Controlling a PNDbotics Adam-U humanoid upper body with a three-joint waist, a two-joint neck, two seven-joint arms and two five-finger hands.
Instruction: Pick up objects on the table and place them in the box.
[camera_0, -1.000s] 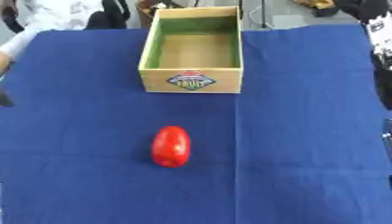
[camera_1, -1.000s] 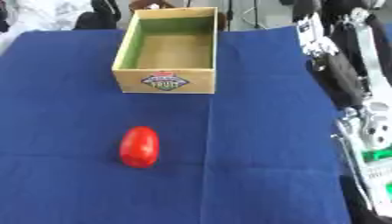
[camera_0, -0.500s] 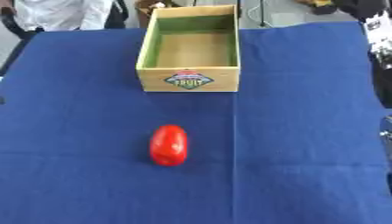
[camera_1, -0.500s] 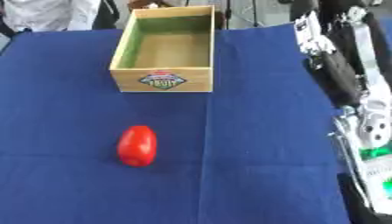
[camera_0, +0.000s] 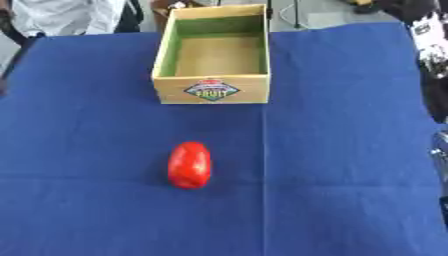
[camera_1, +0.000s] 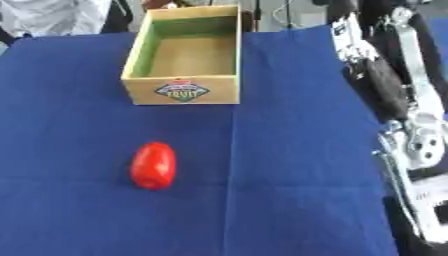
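Note:
A red oblong object (camera_0: 189, 164) lies on the blue cloth, lengthwise toward the box, with nothing touching it. The open wooden box (camera_0: 212, 90) with green inner walls stands beyond it at the table's far middle. It is empty and has a fruit label on its near wall. My right arm runs along the right edge of the right eye view. Its hand (camera_1: 352, 41) is raised near the far right, level with the box and well away from the red object. My left hand does not show.
The blue cloth (camera_0: 350, 150) covers the whole table. A crease runs down it from the box's right corner. A person in white stands beyond the far left edge. My right arm's silver joints (camera_1: 420, 145) fill the right margin.
The camera has shifted slightly. The red object, the box and my right arm keep their places.

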